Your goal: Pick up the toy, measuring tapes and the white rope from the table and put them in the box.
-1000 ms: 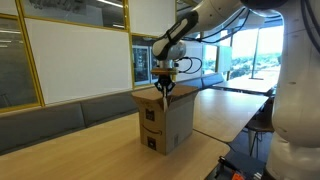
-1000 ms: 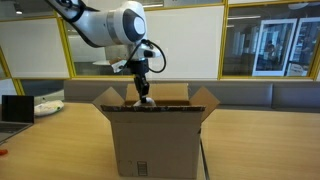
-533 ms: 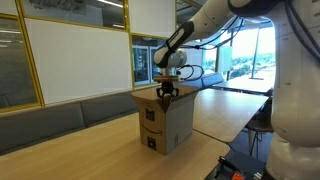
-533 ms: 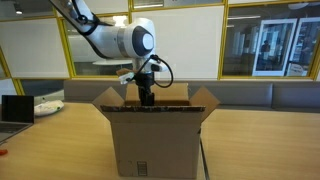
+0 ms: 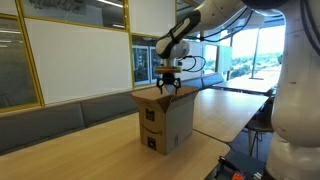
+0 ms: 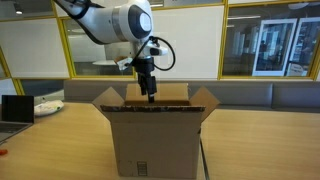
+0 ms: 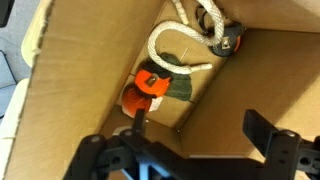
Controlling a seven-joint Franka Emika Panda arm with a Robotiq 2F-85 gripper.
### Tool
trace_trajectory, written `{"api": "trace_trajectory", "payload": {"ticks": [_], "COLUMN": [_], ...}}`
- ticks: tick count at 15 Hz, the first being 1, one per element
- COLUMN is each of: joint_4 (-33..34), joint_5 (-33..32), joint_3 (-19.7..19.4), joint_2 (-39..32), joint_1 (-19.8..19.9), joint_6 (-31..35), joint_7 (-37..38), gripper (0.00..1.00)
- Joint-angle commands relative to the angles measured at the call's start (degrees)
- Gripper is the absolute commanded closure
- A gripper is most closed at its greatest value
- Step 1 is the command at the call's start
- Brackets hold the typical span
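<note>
The open cardboard box (image 5: 160, 122) (image 6: 150, 140) stands on the wooden table in both exterior views. My gripper (image 5: 167, 88) (image 6: 149, 95) hangs just above its opening, open and with nothing between its fingers. In the wrist view the gripper (image 7: 200, 135) looks down into the box. At the bottom of the box lie the white rope (image 7: 172, 40), an orange measuring tape (image 7: 143, 92), a dark green toy (image 7: 182, 88) beside it, and a black and orange measuring tape (image 7: 228, 42) at the rope's end.
The box flaps (image 6: 108, 98) stand spread outward around the opening. A laptop (image 6: 12, 108) and a white object (image 6: 48, 105) lie on the table far to one side. A bench (image 5: 70, 110) runs along the glass wall behind.
The gripper went from shut to open and rose a little out of the box mouth. It holds nothing now.
</note>
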State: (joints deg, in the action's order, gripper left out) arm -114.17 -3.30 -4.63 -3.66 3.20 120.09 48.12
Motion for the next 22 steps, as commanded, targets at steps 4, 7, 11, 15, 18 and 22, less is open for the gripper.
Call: {"api": "trace_trajectory", "payload": {"ticks": [4,7,11,15,18,22], "joint_4": [-5.4,-8.5,-13.0,-17.7,-22.0,-25.4], "joint_5": [-5.7,-7.1,-6.9,-5.9,-5.3,-4.7], "joint_3": [2.2,4.1,5.7,5.0,3.9,2.3], "joint_2": [15.9,22.6,31.6,39.4,44.0,47.9], "joint_1": [-0.3,0.2,0.5,0.2,0.1,-0.9], "joint_6": [-5.6,-8.0,-10.9,-14.4,-14.5,-15.9], "joint_7": [-0.3,-0.6,-4.3,-14.5,-24.3,-36.9], "gripper": [0.0,0.0,0.0,0.0,0.0,0.0]}}
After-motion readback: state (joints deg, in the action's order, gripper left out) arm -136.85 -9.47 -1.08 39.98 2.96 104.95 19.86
